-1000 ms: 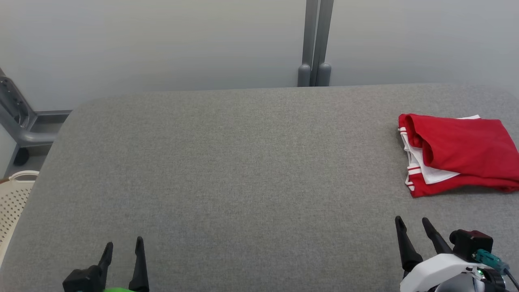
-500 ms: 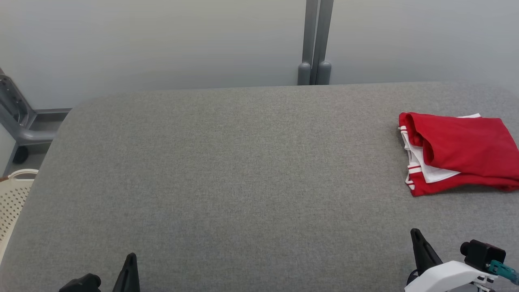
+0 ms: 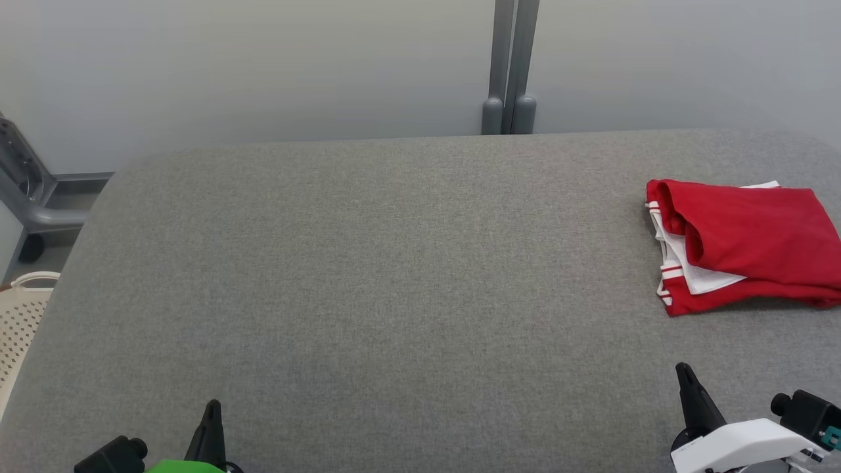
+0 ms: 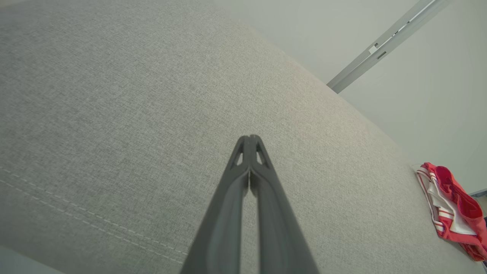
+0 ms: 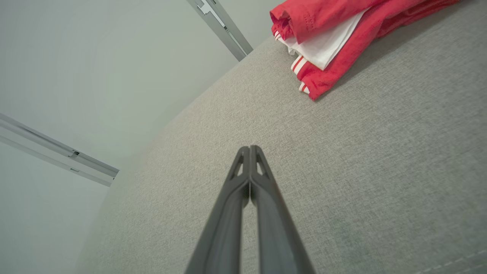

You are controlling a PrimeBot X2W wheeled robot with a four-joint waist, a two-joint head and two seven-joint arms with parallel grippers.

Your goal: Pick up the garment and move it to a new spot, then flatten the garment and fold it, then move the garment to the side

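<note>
The garment (image 3: 742,246) is red with white panels and stripes, lying folded at the right edge of the grey table (image 3: 394,263). It also shows in the left wrist view as the garment (image 4: 452,205) at far right, and in the right wrist view as the garment (image 5: 335,34) at the top. My left gripper (image 3: 211,407) sits at the lower left, shut and empty, well away from it; its fingers (image 4: 249,139) are pressed together. My right gripper (image 3: 683,371) is at the lower right, shut and empty, below the garment; its tips (image 5: 249,148) meet.
A cream perforated basket (image 3: 20,322) stands off the table's left edge. Grey metal posts (image 3: 509,66) rise behind the far edge against a pale wall. A grey frame (image 3: 33,197) stands at the far left.
Both grippers went from open to shut. They also drew back toward the bottom edge of the head view, then shifted slightly. The garment lies where it was.
</note>
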